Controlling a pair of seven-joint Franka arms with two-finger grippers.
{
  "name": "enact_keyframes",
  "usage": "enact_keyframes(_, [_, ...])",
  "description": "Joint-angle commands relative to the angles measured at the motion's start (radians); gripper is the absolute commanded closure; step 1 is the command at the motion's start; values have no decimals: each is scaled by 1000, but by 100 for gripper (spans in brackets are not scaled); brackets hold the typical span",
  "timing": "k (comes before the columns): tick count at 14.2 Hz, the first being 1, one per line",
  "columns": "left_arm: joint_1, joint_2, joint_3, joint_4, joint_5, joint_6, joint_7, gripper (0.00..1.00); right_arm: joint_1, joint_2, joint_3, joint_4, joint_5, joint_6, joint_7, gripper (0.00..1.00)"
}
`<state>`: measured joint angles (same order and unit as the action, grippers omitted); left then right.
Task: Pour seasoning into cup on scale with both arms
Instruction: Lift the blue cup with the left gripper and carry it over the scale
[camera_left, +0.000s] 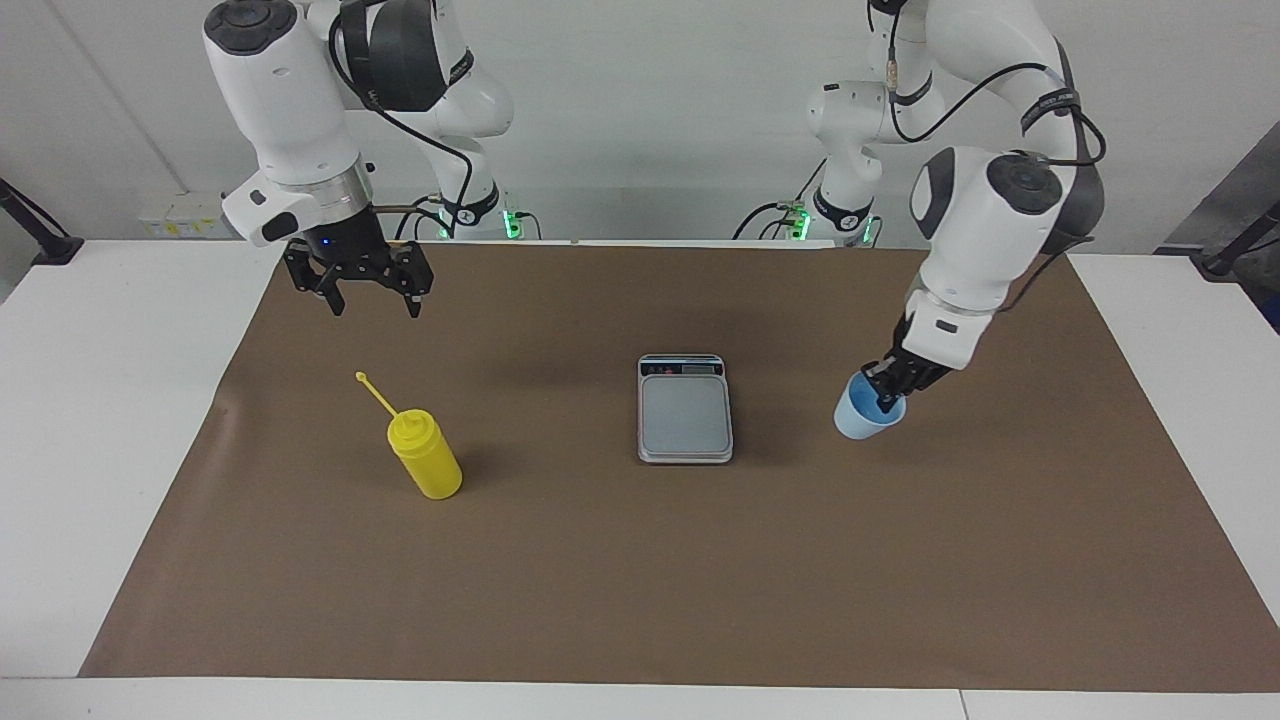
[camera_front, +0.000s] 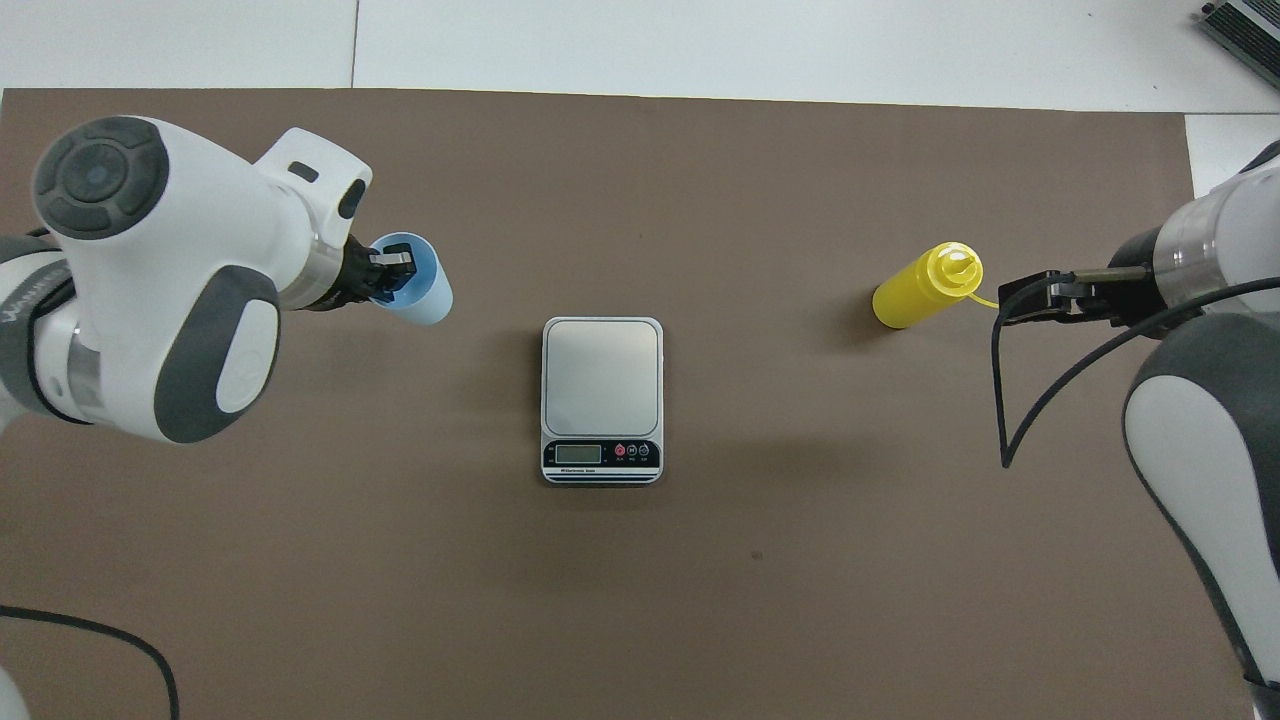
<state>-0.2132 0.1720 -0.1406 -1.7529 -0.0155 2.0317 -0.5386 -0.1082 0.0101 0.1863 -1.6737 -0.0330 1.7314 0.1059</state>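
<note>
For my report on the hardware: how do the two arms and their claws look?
Both arms are white, rounded shells with dark grey joint caps and loose black cables. The left claw and the right claw are black with two fingers. Green lights glow at the bases.

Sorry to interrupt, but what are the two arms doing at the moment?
The left gripper is shut on the rim of the blue cup, holding it up over the mat beside the empty scale. The right gripper waits open above the mat, near the yellow bottle, which stands untouched.

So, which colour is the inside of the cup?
The cup is brighter blue inside than outside, best seen in the overhead view.
</note>
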Motion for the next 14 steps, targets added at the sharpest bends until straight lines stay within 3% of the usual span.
enact_keyframes(1, [-81, 14, 15, 10, 25, 31, -72, 100, -5, -15, -4, -11, 19, 0, -31, 0])
enact_keyframes(7, [-201, 20, 16, -45, 26, 137, -159, 100, -5, -15, -4, -11, 19, -1, -31, 0])
enact_keyframes(14, [-262, 141, 16, -39, 112, 246, -230, 100, -5, -15, -4, -11, 19, 0, -31, 0])
